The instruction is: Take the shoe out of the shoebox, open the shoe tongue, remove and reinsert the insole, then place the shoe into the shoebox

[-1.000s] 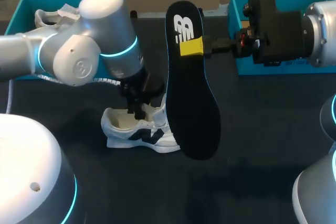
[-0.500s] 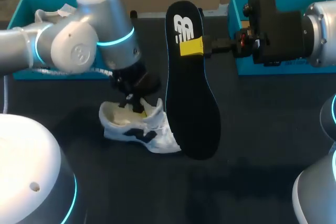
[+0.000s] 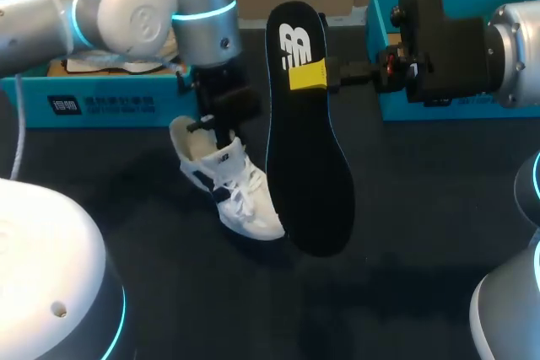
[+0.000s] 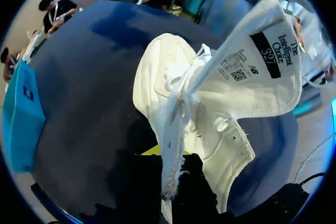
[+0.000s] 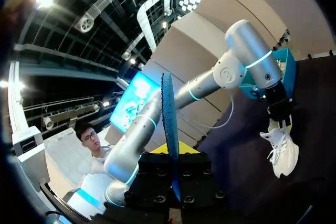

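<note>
My left gripper [image 3: 218, 128] is shut on the upper edge of a white shoe [image 3: 236, 191] with dark side marks. The shoe hangs tilted with its heel up and its toe down toward the table. In the left wrist view the shoe's edge [image 4: 173, 129] runs down between the left gripper's [image 4: 169, 153] fingers, and the labelled tongue [image 4: 262, 56] stretches away. My right gripper [image 3: 308, 75] is shut on a black insole [image 3: 312, 166], held upright just right of the shoe. The right wrist view shows the insole [image 5: 169, 114] edge-on in the right gripper [image 5: 172, 150], with the shoe [image 5: 282, 153] beyond.
A teal shoebox [image 3: 93, 105] stands at the back left with another white shoe [image 3: 110, 61] inside. A second teal box [image 3: 386, 6] sits at the back right, mostly hidden behind my right arm. The table top [image 3: 405, 233] is dark.
My left gripper shut on the shoe, lifted it off the table and turned it. The shoe now hangs toe-down. The right arm and insole have not moved.
</note>
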Robot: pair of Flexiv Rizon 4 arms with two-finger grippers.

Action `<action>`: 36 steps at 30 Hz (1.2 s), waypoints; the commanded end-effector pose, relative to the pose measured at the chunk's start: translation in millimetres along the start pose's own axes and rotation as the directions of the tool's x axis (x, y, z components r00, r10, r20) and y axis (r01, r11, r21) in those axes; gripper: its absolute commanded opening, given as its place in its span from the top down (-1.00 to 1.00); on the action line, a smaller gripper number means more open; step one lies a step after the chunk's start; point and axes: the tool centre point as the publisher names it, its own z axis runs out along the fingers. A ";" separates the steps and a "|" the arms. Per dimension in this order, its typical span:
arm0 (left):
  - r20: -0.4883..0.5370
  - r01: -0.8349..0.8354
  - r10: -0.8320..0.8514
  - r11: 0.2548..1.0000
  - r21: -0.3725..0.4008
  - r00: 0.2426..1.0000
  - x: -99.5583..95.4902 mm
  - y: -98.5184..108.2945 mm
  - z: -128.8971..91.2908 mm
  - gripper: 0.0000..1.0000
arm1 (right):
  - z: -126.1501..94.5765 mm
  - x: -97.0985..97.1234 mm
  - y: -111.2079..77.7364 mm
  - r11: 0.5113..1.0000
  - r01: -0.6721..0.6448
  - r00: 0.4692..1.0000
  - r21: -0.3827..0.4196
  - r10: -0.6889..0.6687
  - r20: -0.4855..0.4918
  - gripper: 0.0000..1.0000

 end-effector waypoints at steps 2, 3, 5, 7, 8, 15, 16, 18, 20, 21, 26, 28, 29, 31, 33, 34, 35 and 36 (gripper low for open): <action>-0.186 -0.267 0.259 0.964 -0.019 0.948 -19.5 -8.1 -5.7 1.00 | 3.9 2.9 -2.8 1.000 -0.002 1.000 -0.008 0.002 0.004 1.00; -0.189 -0.277 0.269 0.961 -0.016 0.944 -21.2 -8.8 -6.4 1.00 | 3.9 2.9 -2.8 1.000 -0.002 1.000 -0.008 0.002 0.004 1.00; -0.195 -0.275 0.265 0.961 -0.024 0.944 -26.0 -9.8 -7.8 1.00 | 3.9 2.9 -2.8 1.000 -0.002 1.000 -0.008 0.002 0.004 1.00; -0.195 -0.275 0.265 0.961 -0.024 0.944 -26.0 -9.8 -7.8 1.00 | 3.9 2.9 -2.8 1.000 -0.002 1.000 -0.008 0.002 0.004 1.00; -0.195 -0.275 0.265 0.961 -0.024 0.944 -26.0 -9.8 -7.8 1.00 | 3.9 2.9 -2.8 1.000 -0.002 1.000 -0.008 0.002 0.004 1.00; -0.195 -0.275 0.265 0.961 -0.024 0.944 -26.0 -9.8 -7.8 1.00 | 3.9 2.9 -2.8 1.000 -0.002 1.000 -0.008 0.002 0.004 1.00; -0.195 -0.275 0.265 0.961 -0.024 0.944 -26.0 -9.8 -7.8 1.00 | 3.9 2.9 -2.8 1.000 -0.002 1.000 -0.008 0.002 0.004 1.00; -0.195 -0.275 0.265 0.961 -0.024 0.944 -26.0 -9.8 -7.8 1.00 | 3.9 2.9 -2.8 1.000 -0.002 1.000 -0.008 0.002 0.004 1.00; -0.195 -0.275 0.265 0.961 -0.024 0.944 -26.0 -9.8 -7.8 1.00 | 3.9 2.9 -2.8 1.000 -0.002 1.000 -0.008 0.002 0.004 1.00; -0.195 -0.275 0.265 0.961 -0.024 0.944 -26.0 -9.8 -7.8 1.00 | 3.9 2.9 -2.8 1.000 -0.002 1.000 -0.008 0.002 0.004 1.00; -0.195 -0.275 0.265 0.961 -0.024 0.944 -26.0 -9.8 -7.8 1.00 | 3.9 2.9 -2.8 1.000 -0.002 1.000 -0.008 0.002 0.004 1.00; -0.195 -0.275 0.265 0.961 -0.024 0.944 -26.0 -9.8 -7.8 1.00 | 3.9 2.9 -2.8 1.000 -0.002 1.000 -0.008 0.002 0.004 1.00; -0.195 -0.275 0.265 0.961 -0.024 0.944 -26.0 -9.8 -7.8 1.00 | 3.9 2.9 -2.8 1.000 -0.002 1.000 -0.008 0.002 0.004 1.00; -0.197 -0.288 0.277 0.957 -0.034 0.941 -27.9 -16.6 -6.3 1.00 | 3.9 2.9 -2.8 1.000 -0.002 1.000 -0.008 0.002 0.004 1.00; -0.202 -0.312 0.294 0.948 -0.064 0.934 -30.0 -26.1 -4.1 1.00 | 3.9 2.9 -2.8 1.000 -0.002 1.000 -0.008 0.002 0.004 1.00; -0.204 -0.321 0.303 0.945 -0.065 0.931 -31.7 -29.7 -3.1 1.00 | 3.9 2.9 -2.8 1.000 -0.002 1.000 -0.008 0.002 0.004 1.00; -0.210 -0.337 0.317 0.939 -0.068 0.925 -33.6 -33.7 -2.3 1.00 | 3.9 2.9 -2.8 1.000 -0.002 1.000 -0.008 0.002 0.004 1.00; -0.222 -0.350 0.328 0.935 -0.064 0.918 -35.5 -37.6 -1.0 1.00 | 3.9 2.9 -2.8 1.000 -0.002 1.000 -0.008 0.002 0.004 1.00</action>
